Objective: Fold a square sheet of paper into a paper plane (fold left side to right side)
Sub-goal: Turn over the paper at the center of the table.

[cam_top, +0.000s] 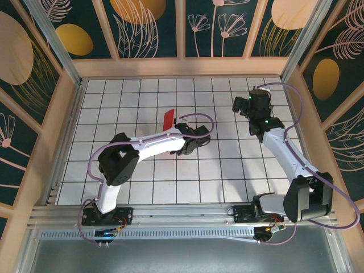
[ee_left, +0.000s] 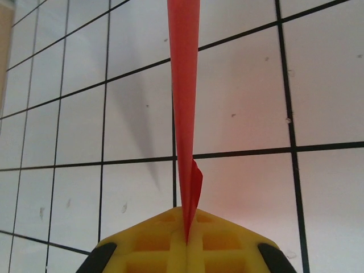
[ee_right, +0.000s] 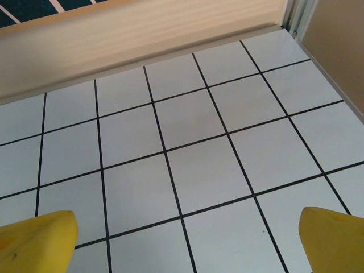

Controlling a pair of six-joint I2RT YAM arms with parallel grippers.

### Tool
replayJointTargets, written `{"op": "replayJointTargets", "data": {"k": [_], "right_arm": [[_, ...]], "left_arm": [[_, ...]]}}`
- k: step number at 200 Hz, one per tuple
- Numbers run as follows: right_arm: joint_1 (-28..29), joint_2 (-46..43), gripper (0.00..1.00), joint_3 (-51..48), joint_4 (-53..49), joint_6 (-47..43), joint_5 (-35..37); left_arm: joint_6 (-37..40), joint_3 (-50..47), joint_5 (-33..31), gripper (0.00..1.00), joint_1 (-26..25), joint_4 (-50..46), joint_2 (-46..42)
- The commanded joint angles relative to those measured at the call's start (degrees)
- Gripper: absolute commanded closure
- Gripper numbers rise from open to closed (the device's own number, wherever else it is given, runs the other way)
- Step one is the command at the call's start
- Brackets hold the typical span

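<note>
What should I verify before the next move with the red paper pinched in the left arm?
1. Left fingers shut on the folded red paper: ok.
2. Grip sits at the paper's narrow end, on the fold: ok.
3. Paper's far end clear of the grid table: cannot tell, it runs out of the left wrist view.
4. Right fingers open, nothing between them: ok.
5. Right fingers well apart from the paper, toward the far right in the top view: ok.
6. Creases even: cannot tell, the paper is seen edge-on.
</note>
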Motion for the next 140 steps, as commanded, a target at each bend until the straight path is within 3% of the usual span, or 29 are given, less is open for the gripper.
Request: {"op": "replayJointTargets", "data": {"k": [1, 46, 80, 140], "right_arm": [[-0.6, -1.5, 0.01, -1.1, 2.2, -0.1, 1.1], [-1.4, -1.5, 0.01, -1.7, 2.4, -0.1, -0.2], [-1.9, -1.6, 0.01, -1.8, 2.2, -0.5, -1.0], [-2.4, -1.6, 0.01, -2.4, 2.0, 0.0, -4.2]], "left_arm": [[-5.6, 1.9, -1.2, 1.00, 0.0, -4.1, 1.6], [-2.3, 2.0, 14.5, 1.00, 0.4, 9.0, 2.6], [-1.1, 3.6, 19.1, 1.00, 1.5, 11.3, 3.7], [1.2, 4.4, 31.7, 0.86, 5.7, 20.5, 5.1]]}}
